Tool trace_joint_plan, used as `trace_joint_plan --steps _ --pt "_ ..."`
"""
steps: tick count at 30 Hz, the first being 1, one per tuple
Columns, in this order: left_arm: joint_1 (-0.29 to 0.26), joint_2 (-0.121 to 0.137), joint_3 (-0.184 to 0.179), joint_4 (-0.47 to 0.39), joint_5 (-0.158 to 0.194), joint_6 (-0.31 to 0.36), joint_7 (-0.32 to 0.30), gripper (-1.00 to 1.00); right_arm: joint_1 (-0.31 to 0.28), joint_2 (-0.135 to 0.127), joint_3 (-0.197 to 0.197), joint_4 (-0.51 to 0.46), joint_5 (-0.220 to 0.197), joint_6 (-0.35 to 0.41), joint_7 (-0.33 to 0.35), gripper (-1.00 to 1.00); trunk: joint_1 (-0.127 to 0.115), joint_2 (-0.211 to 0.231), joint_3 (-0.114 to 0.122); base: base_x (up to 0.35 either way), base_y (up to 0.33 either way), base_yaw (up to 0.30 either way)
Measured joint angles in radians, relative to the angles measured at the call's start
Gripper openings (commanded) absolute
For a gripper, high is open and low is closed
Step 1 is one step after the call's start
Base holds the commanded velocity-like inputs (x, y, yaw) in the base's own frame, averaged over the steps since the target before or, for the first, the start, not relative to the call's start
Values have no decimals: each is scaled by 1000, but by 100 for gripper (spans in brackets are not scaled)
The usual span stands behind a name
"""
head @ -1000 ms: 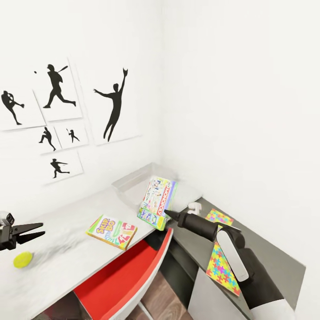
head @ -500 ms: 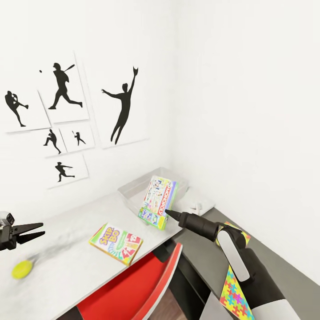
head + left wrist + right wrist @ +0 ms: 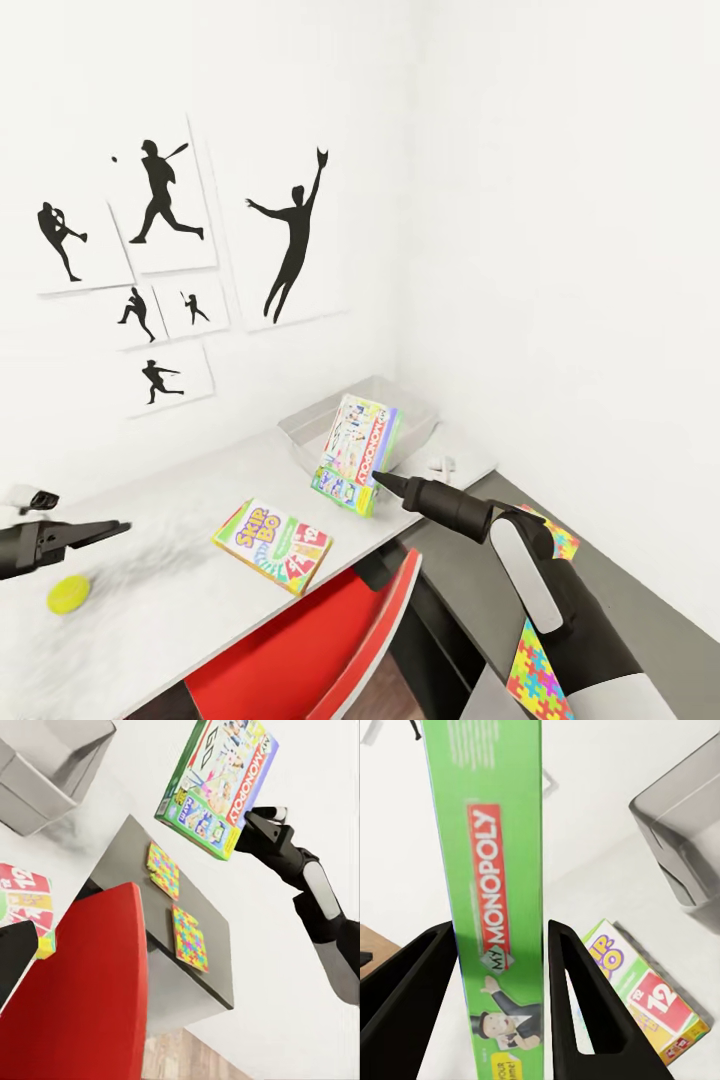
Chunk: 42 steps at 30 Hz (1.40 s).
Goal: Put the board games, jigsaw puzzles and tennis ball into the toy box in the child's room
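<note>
Here, the scene by parts:

Right gripper (image 3: 499, 1005): clamped on the Monopoly box (image 3: 355, 452), one black finger on each broad face, holding it on edge and tilted above the pale worktop (image 3: 190, 590), centre of the head frame.
Toy box (image 3: 372, 415): pale grey bin at the worktop's far end by the wall corner, just behind the held box.
Skip-Bo box (image 3: 272, 545): flat on the worktop, lower centre, near the front edge.
Tennis ball (image 3: 68, 594): on the worktop at lower left, just below the left gripper.
Left gripper (image 3: 100, 530): at the left edge of the head frame, above the worktop; its fingers look wide apart with nothing between them, though I cannot tell for sure.
Jigsaw puzzles (image 3: 163, 868) (image 3: 190, 938): two boards flat on the lower dark wing, apart from each other.
Red chair (image 3: 320, 650): tucked at the worktop's front, bottom centre.
Silhouette prints (image 3: 160, 190): on the white wall, upper left.
</note>
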Motion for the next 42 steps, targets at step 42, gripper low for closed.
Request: trace_joint_plan --steps 42 --pt "26 1 4 -21 57 1 0 100 0 -1 1 2 1 0 6 -100 0 0 0 104 43 84"
